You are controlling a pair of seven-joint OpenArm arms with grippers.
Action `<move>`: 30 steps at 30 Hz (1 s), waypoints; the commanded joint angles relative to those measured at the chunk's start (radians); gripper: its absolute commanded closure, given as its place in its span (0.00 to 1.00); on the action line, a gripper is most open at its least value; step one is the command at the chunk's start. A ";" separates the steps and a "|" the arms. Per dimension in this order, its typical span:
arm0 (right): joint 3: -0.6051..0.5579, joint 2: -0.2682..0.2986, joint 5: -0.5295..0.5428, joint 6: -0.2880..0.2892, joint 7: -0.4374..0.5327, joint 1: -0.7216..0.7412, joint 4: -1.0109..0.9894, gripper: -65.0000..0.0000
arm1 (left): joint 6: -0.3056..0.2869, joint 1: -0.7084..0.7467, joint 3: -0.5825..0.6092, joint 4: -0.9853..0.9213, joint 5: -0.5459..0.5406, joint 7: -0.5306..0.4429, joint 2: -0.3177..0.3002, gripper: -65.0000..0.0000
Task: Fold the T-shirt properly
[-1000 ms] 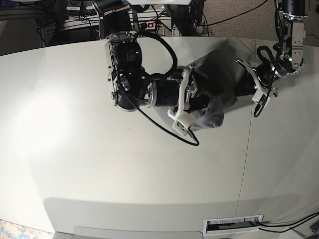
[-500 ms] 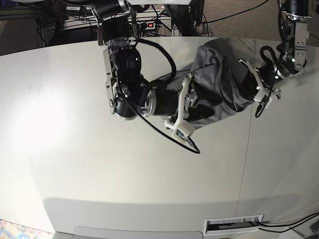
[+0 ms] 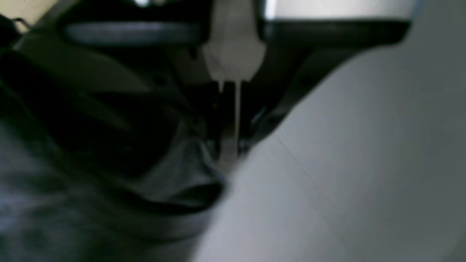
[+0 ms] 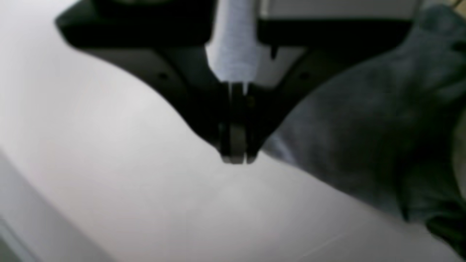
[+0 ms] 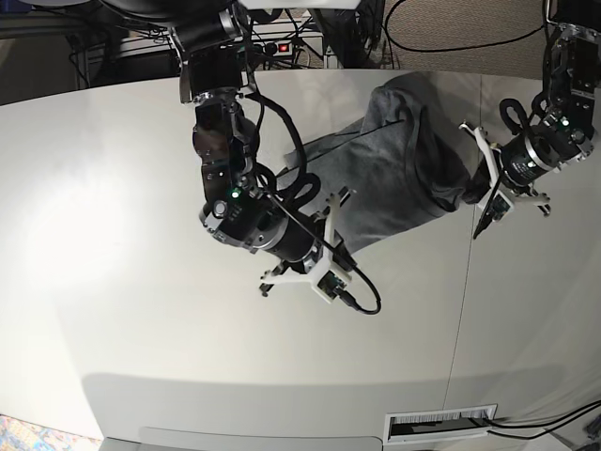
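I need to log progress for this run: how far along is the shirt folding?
Early. Nothing looks folded: the T-shirt lies bunched and creased on the table. In hand: the left gripper is shut and empty above the T-shirt's edge, and the right gripper is shut beside the cloth, apparently holding nothing. Left: spreading it flat and all the folds.

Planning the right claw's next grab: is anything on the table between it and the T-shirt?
Nothing visible. The right claw, shut and empty, hangs over bare table just beside the T-shirt.
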 commanded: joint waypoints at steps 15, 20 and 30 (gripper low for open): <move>-0.002 0.006 -0.190 0.001 0.199 0.155 -0.188 1.00 | 0.037 0.191 -0.008 0.310 -0.239 -0.004 0.036 1.00; -0.002 0.006 -0.216 0.001 0.287 0.217 -0.343 1.00 | -0.063 0.254 -0.008 0.306 -0.391 -0.003 0.103 1.00; -0.002 0.006 -0.214 0.001 0.293 0.238 -0.434 1.00 | -0.138 0.278 -0.007 0.145 -0.412 -0.072 0.166 1.00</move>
